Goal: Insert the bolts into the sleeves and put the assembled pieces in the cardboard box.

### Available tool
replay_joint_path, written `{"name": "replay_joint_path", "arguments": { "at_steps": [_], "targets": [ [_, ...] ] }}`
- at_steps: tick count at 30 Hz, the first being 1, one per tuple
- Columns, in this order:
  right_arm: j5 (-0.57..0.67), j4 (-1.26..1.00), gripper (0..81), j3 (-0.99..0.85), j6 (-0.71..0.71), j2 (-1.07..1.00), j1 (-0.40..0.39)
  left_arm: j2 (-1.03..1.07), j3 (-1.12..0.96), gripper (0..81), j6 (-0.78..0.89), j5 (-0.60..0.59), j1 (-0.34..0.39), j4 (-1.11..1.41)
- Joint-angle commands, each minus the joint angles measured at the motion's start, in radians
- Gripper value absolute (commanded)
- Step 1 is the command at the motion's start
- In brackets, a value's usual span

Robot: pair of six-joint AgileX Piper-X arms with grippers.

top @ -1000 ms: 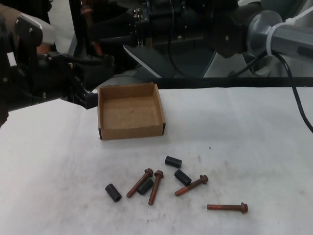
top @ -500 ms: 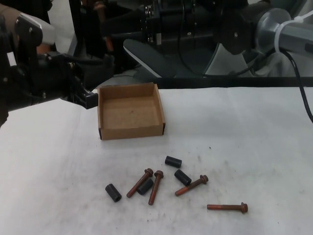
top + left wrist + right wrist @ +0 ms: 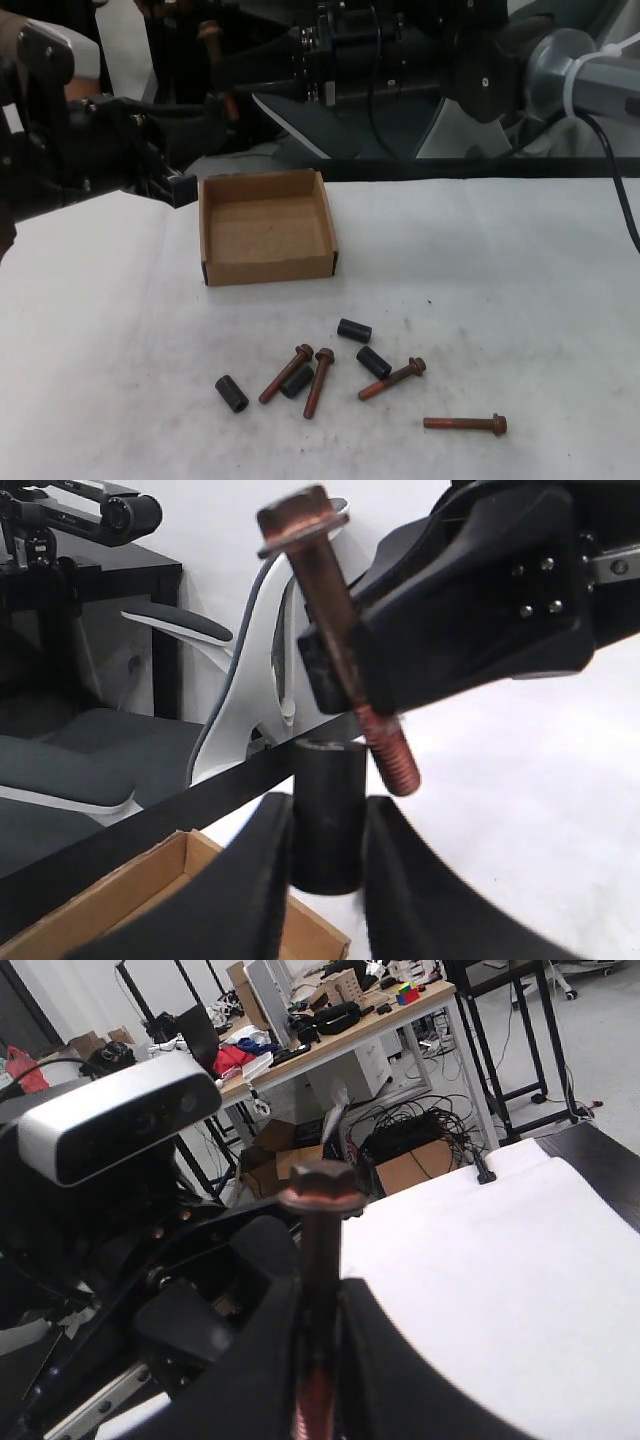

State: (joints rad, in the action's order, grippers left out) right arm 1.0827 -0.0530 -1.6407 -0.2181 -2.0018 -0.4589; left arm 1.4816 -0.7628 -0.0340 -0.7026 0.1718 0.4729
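The held bolt (image 3: pixel 335 620) is copper-red, with a flanged hex head and a threaded shank. The right gripper (image 3: pixel 312 1275) is clenched on its shank, the head standing clear above the fingers. The left gripper (image 3: pixel 327 805) grasps a short black sleeve (image 3: pixel 328 830) upright between its two fingers. The bolt hangs tilted, its tip just beside the sleeve's upper rim; whether it has entered the bore cannot be told. In the high view this meeting sits at the upper left of the frame, just off the far left corner of the cardboard box (image 3: pixel 268 268), which is open-topped and shallow.

In the lower middle of the frame, four loose bolts (image 3: pixel 318 382) and four loose sleeves (image 3: pixel 354 330) lie flat and scattered, one sleeve (image 3: pixel 296 380) touching a bolt (image 3: pixel 286 373). One bolt (image 3: pixel 465 424) lies apart to the lower right, near the bottom edge.

The bench wears a white cloth (image 3: pixel 520 290) with faint grey smudges, ending at a black far edge (image 3: pixel 480 168). Behind stand an office chair (image 3: pixel 250 680) and cluttered work tables (image 3: pixel 340 1030).

A band of bare cloth separates the box's front wall from the nearest sleeve. The left arm (image 3: pixel 70 150) fills the upper left, and the right arm (image 3: pixel 590 75) comes in from the upper right.
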Motion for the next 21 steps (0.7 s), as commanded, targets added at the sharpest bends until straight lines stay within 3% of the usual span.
{"name": "replay_joint_path", "arguments": {
  "at_steps": [1, 21],
  "targets": [
    [0.008, 0.003, 0.2, -0.001, 0.009, 0.015, -0.003, -0.010, -0.011, 0.4, -0.009, -0.022, 0.000, 0.037],
    [0.001, -0.035, 0.2, -0.015, 0.008, 0.015, -0.003, -0.010, -0.011, 0.4, -0.018, -0.025, 0.000, -0.043]
  ]
}}
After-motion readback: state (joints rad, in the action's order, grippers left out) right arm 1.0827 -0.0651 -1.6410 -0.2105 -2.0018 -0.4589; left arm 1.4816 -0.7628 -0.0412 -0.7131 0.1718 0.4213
